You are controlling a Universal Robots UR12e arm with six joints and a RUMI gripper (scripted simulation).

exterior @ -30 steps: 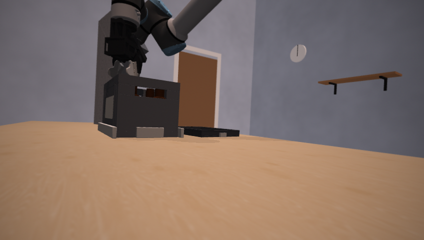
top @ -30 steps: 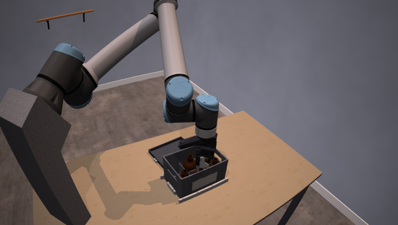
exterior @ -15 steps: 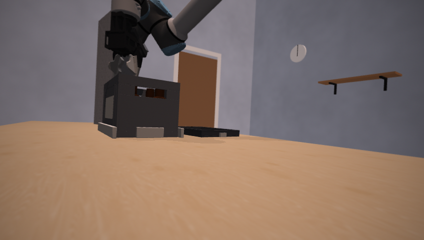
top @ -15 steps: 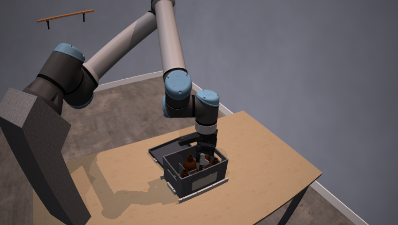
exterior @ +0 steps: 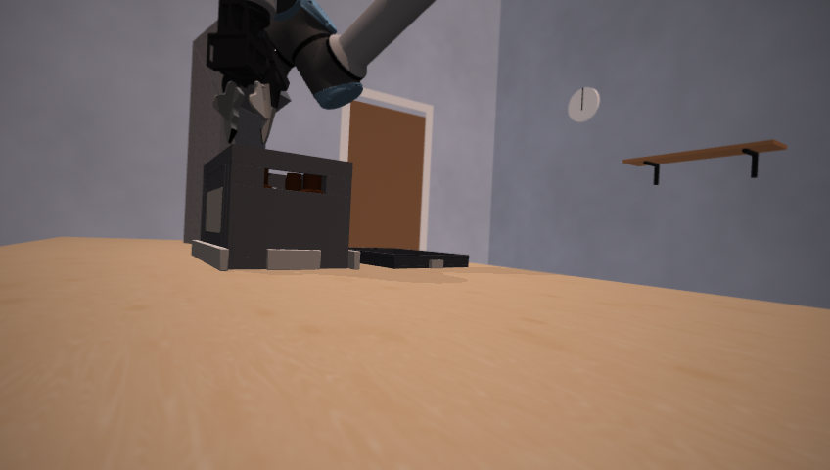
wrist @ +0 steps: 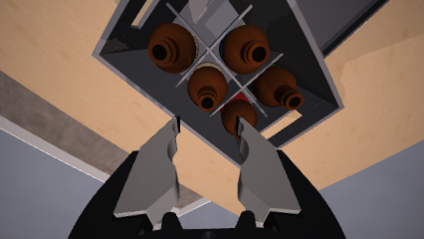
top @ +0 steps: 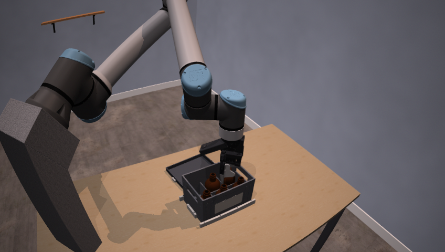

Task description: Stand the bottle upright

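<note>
Gripper (top: pixel 225 177) (exterior: pixel 249 139) (wrist: pixel 208 117) is released, partly open, jaws apart, nothing between them. Tips point down, above the rim level of the dark crate (top: pixel 250 190) (exterior: pixel 291 221) (wrist: pixel 124 62). All five brown bottles are in the crate below the gripper, one per compartment; the sixth compartment holds no bottle. In wrist view, the nearest bottle (wrist: pixel 239 114) shows behind the right-hand fingertip, which hides part of its top; contact can't be told. The middle bottle (wrist: pixel 207 95) is just past the gap between the tips. Another bottle (wrist: pixel 274 87) is to the right of the tips in that view, near a handle slot. The two others, a far left bottle (wrist: pixel 171 49) and a far right bottle (wrist: pixel 245 50), are farther from the gripper. Task bottle: it's one of these five, so in the crate, but neck differences are too small to call and one neck is mostly covered. Crate stands level on the table (top: pixel 296 175) (exterior: pixel 407 360) (wrist: pixel 65 90), with pale strips (top: pixel 228 212) (exterior: pixel 293 258) along its foot. Black tray (top: pixel 190 165) (exterior: pixel 407 260) (wrist: pixel 343 20) lies flat on the table, off to the side of the gripper, beyond the crate in wrist view. No bottle on the tray. Neither crate nor tray looks tilted.

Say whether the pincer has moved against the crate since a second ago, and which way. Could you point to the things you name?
Yes: in the exterior view, the pincer (top: pixel 225 180) (exterior: pixel 249 139) (wrist: pixel 208 117) has risen relative to the crate's (top: pixel 194 202) (exterior: pixel 291 221) (wrist: pixel 309 70) rim.
</note>
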